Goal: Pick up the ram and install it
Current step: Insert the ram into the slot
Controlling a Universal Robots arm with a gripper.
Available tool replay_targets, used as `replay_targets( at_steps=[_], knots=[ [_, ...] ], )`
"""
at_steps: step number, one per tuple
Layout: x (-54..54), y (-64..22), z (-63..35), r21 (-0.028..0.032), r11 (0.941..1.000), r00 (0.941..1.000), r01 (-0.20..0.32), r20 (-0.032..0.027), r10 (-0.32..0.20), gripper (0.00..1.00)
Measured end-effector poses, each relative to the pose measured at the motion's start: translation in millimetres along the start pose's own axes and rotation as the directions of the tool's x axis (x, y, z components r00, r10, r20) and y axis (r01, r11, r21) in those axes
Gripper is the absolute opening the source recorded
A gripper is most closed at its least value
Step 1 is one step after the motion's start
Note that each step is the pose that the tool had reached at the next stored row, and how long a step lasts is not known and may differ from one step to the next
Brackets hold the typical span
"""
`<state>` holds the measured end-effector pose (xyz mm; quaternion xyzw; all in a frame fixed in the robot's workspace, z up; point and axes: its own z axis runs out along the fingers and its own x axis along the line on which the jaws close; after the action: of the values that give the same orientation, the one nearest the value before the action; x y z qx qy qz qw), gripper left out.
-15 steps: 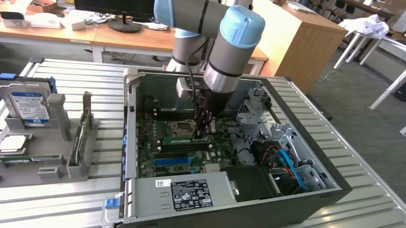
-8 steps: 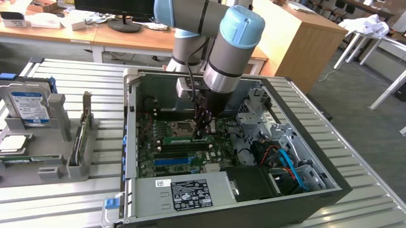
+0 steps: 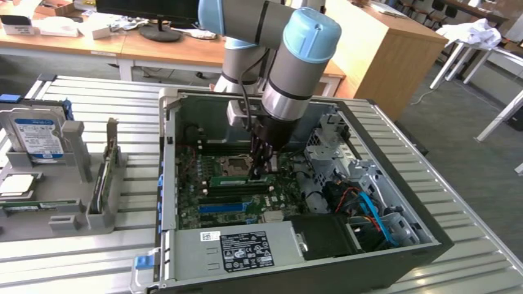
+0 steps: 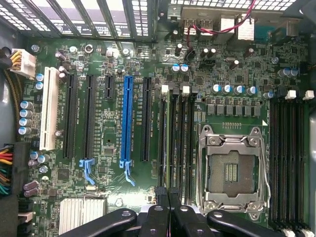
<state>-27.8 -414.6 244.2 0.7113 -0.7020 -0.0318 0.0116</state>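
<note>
Reaching down into the open black metal computer case point(image 3: 425, 245), the grey arm with pale blue joint caps holds its black gripper point(image 3: 261, 174) just above the green motherboard point(image 3: 192, 211). The case lies on its side on a table of silvery aluminium slats point(image 3: 90, 98).

In the wrist view the gripper point(image 4: 167, 195) has its two black fingers point(image 4: 159, 200) drawn together with no gap between them. They sit at one end of the ram point(image 4: 170, 138), a long, thin green board seen here edge-on, standing in one of the black memory slots. Whether the fingers pinch its edge or only press on it I cannot tell.

In the exterior view the ram point(image 3: 231, 180) shows as a narrow green strip just on the near side of the square silver processor socket point(image 3: 237, 164), with the fingertips at the end towards the exterior view's right. In the wrist view the processor socket point(image 4: 231, 170) is just beside the slots and a long blue plastic expansion slot point(image 4: 127, 118) is on their other side.

Near the front of the case is a grey metal power supply with a white label point(image 3: 245, 248). Well apart, at the exterior view's left, a boxy hard drive with a blue label point(image 3: 37, 138) stands in a grey holder point(image 3: 73, 214).
</note>
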Motion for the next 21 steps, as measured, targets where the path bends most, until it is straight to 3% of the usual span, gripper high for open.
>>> replay_targets(
  at_steps=[17, 21],
  knots=[
    [1.3, 0.0, 0.4, 0.0002, 1.0, 1.0, -0.008, 0.0003, 0.008, 0.12],
    [1.5, -0.2, 1.9, 0.0027, 1.0, 1.0, -0.008, 0.0003, 0.008, 0.12]
  ],
)
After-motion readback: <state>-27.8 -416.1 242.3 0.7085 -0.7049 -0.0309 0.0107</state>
